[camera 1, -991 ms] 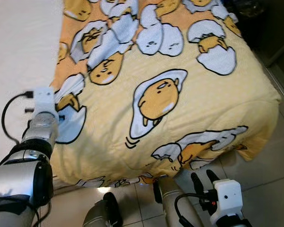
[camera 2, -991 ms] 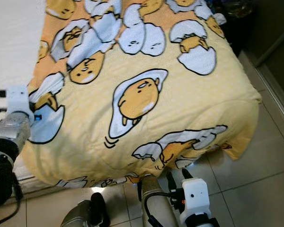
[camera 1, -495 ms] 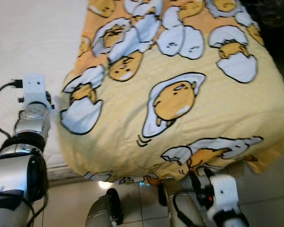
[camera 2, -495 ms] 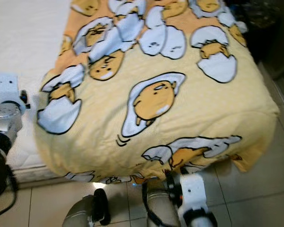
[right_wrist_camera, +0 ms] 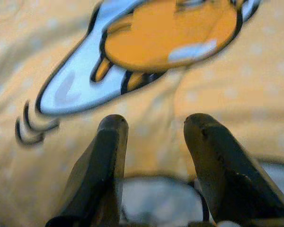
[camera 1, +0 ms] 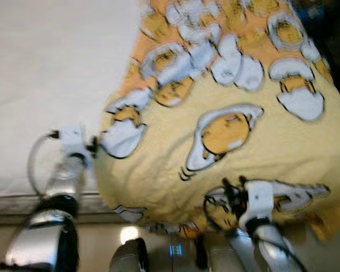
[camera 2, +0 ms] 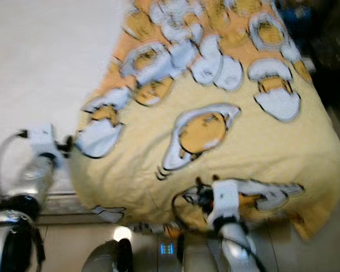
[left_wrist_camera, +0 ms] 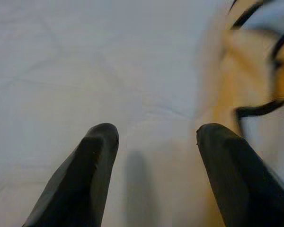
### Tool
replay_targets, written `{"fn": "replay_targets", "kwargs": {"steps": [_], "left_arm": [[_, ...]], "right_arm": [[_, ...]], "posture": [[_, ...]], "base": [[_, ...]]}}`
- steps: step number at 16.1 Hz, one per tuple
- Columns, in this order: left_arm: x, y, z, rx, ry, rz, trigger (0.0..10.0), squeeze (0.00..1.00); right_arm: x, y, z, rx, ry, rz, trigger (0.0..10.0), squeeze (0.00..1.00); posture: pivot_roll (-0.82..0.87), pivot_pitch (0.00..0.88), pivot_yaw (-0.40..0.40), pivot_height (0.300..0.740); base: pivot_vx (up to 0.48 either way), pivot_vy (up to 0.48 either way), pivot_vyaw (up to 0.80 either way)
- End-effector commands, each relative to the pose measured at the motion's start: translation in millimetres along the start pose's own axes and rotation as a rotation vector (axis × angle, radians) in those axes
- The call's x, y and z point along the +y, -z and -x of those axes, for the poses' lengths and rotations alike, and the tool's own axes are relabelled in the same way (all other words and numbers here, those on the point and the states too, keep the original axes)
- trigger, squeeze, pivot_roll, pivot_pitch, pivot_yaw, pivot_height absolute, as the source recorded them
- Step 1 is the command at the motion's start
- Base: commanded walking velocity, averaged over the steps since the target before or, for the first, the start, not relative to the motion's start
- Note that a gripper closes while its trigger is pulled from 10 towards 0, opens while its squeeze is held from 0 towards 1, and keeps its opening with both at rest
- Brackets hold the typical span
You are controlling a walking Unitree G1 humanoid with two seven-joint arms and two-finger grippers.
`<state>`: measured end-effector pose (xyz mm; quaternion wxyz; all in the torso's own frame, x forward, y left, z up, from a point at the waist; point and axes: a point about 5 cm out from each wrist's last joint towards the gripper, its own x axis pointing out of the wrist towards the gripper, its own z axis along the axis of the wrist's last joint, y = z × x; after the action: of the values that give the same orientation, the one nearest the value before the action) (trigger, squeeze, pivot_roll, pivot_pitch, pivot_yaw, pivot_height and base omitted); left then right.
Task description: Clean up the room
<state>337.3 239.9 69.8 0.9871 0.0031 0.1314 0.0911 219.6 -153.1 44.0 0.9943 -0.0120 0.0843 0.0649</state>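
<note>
A soft yellow-and-orange fleece blanket printed with cartoon egg figures lies over the right half of the head views, spread across the bed and hanging over its foot edge toward the tiled floor at the bottom. The bare white mattress takes the upper left.

My left pincer sits at the left middle of the head view, low over the white mattress just beside the blanket's left hem; its two black fingers are spread and pinch nothing. My right pincer is at the lower middle, over the blanket's front part near a printed egg figure, fingers likewise spread with only cloth beneath them.

I judge the blanket light, limp and a little slippery. It will sag and bunch rather than hold a shape, so one grip would leave most of it trailing. The best holds look to be the left hem near my left pincer and the draped front edge near my right, each taking a good fold of cloth rather than a single thin layer.

The head views are blurred, so fine creases are hard to read.
</note>
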Motion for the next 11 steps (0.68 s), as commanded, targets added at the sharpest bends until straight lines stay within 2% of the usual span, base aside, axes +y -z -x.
{"fn": "replay_targets", "kwargs": {"steps": [1,2,4,5,6,7,11], "left_arm": [[-5.7,-7.9,1.2,-0.073,0.031,0.011,10.0,0.0],[-19.4,-19.3,3.7,-0.167,0.083,0.058,10.0,0.0],[-22.3,-20.0,7.0,-0.202,0.07,0.11,10.0,0.0],[-24.7,-7.5,12.0,-0.169,0.06,0.153,10.0,0.0],[-36.1,19.0,24.6,-0.089,0.096,0.153,10.0,0.0],[-44.0,28.9,32.8,-0.076,0.135,0.129,10.0,0.0],[-44.0,28.9,32.8,-0.076,0.135,0.129,10.0,0.0]], "right_arm": [[-1.2,0.3,-3.4,-0.008,0.014,-0.018,10.0,0.0],[-2.8,-15.1,-18.9,-0.079,0.031,-0.014,10.0,0.0],[-3.8,-26.6,-25.5,-0.138,0.064,-0.016,10.0,0.0],[-2.4,-28.3,-27.1,-0.152,0.073,-0.019,10.0,0.0],[1.3,-26.5,-28.1,-0.15,0.07,-0.023,10.0,0.0],[3.6,-24.3,-28.6,-0.145,0.065,-0.026,10.0,0.0],[3.6,-24.3,-28.6,-0.145,0.065,-0.026,10.0,0.0]], "posture": [[-0.12,0.063,0.048,0.74],[-0.11,0.037,0.046,0.74],[-0.11,0.017,0.05,0.74],[-0.11,0.006,0.052,0.74],[-0.12,0.0,0.056,0.74],[-0.12,0.0,0.059,0.74],[-0.12,0.0,0.059,0.74]], "base": [[0.0,0.0,0.0],[0.0,0.0,0.0],[0.0,0.0,0.0],[0.0,0.0,0.0],[0.0,0.0,0.0],[0.0,0.0,0.0],[0.0,0.0,0.0]]}}
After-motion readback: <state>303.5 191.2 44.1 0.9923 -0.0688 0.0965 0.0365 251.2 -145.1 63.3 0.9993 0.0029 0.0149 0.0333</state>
